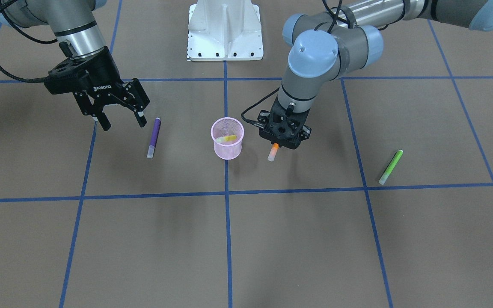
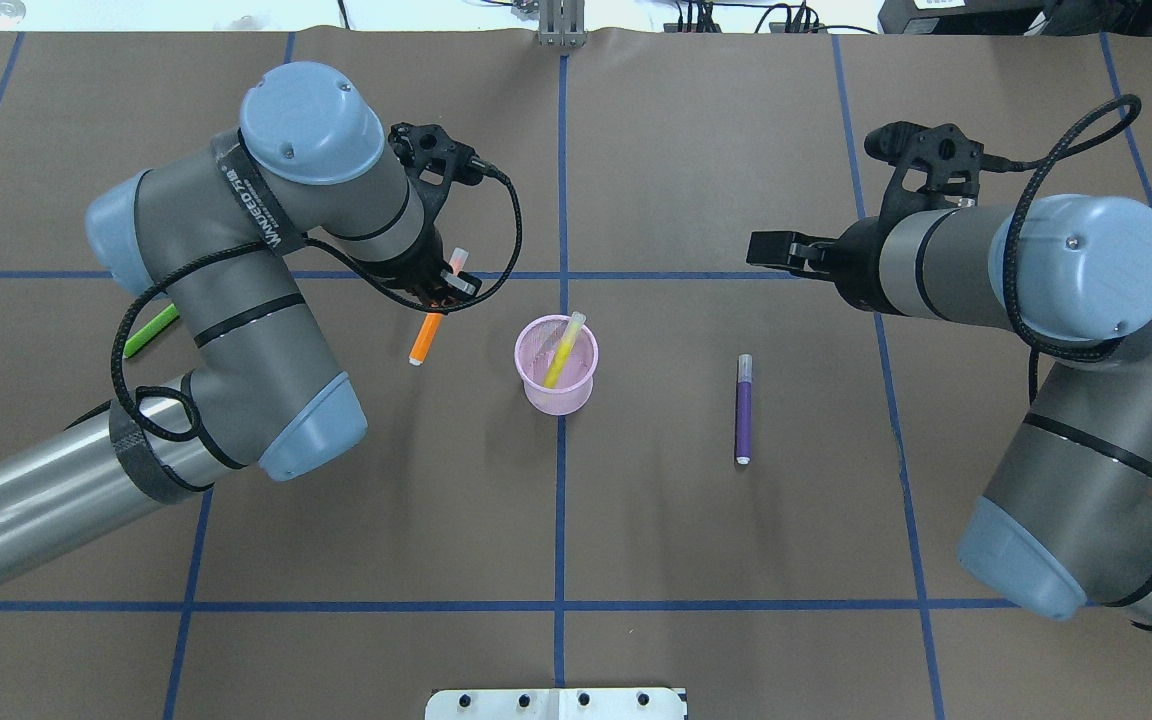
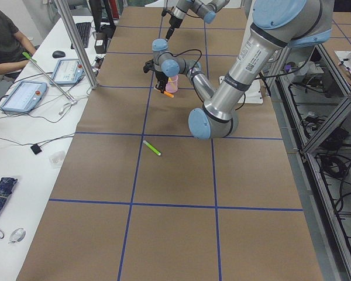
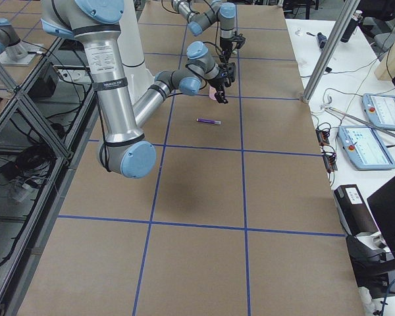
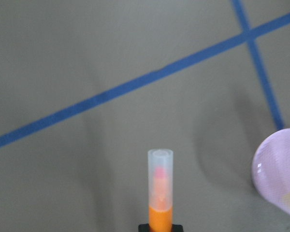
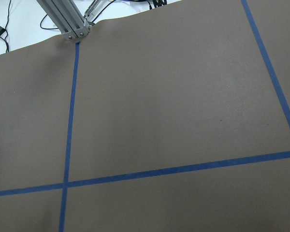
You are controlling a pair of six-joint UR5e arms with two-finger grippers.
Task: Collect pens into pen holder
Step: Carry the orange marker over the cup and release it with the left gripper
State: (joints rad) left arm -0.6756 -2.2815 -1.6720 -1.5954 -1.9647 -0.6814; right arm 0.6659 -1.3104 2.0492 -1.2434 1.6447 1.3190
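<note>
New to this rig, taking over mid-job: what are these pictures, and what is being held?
This is a robot with two arms, each ending in a two-finger gripper, at a brown table. Two cameras look down, one from behind the robot and one facing it. Two watch from the table's ends, and two sit on the wrists. The left gripper is shut on the orange pen. The right gripper hangs open and empty. The purple pen and green pen lie on the table. A yellow pen leans in the pink pen holder.
</note>
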